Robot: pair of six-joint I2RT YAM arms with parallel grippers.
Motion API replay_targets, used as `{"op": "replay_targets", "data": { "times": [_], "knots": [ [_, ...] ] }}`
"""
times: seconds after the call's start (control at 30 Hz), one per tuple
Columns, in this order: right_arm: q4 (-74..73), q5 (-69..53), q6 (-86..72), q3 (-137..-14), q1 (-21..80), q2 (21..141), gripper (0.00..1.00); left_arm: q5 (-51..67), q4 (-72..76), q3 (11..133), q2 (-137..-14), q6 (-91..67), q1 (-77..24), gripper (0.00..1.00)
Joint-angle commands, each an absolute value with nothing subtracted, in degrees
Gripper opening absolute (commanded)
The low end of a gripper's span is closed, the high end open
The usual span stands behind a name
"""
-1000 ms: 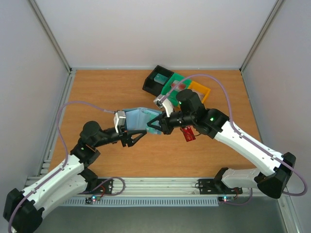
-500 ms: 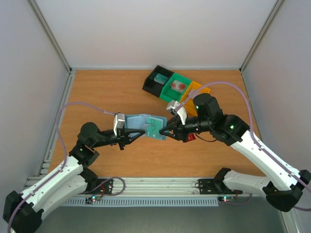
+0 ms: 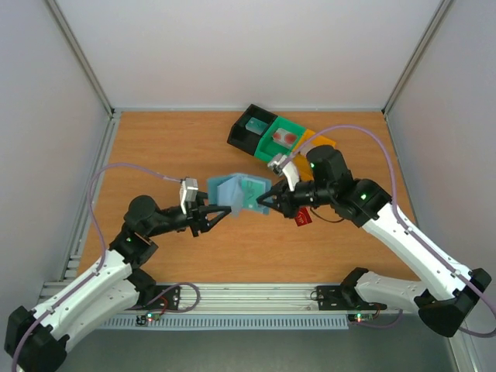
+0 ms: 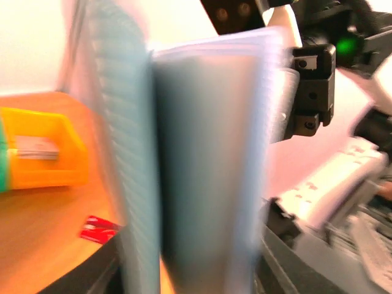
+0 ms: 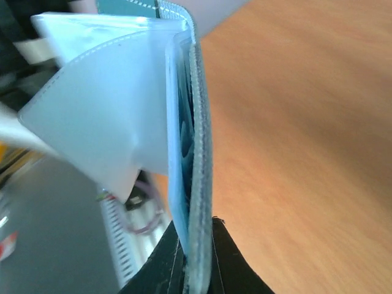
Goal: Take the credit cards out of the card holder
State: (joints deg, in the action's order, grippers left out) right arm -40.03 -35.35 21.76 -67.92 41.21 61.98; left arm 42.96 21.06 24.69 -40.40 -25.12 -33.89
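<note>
Top external view: see the card holder (image 3: 236, 190) up between the two claws, half open like a book. Find the right claw (image 3: 260, 203) pinched shut on one edge. Cannot tell the grip of the left claw (image 3: 215, 215) at the other flap: too blurry. Hold tight, spread the flaps wider, then pinch one card's edge and pull straight out. Looks light blue, soft, bendy, stitched at the rim. Spot a dark red card (image 3: 302, 218) on the tabletop (image 3: 155, 147) beside the right claw.

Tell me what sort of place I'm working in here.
Probably a lab robot test cell: a wooden tabletop boxed in by plain white walls, an aluminium rail along the near edge, and small coloured bins.
</note>
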Motion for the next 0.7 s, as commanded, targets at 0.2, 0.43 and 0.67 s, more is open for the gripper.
{"op": "replay_targets", "data": {
  "times": [0.2, 0.43, 0.67],
  "knots": [
    [-64.2, 7.2, 7.7, -73.4, 35.4, 72.2, 0.01, 16.5, 6.9, 25.6, -39.2, -20.4, -31.9, 0.48],
    [-73.2, 21.9, 5.1, -87.6, 48.7, 88.8, 0.01, 38.1, 21.3, 24.2, -40.9, -26.8, -33.5, 0.47],
    [-67.1, 10.5, 6.8, -95.2, 53.5, 94.3, 0.01, 38.0, 24.6, 23.7, -42.5, -29.4, -38.3, 0.45]
  ]
}}
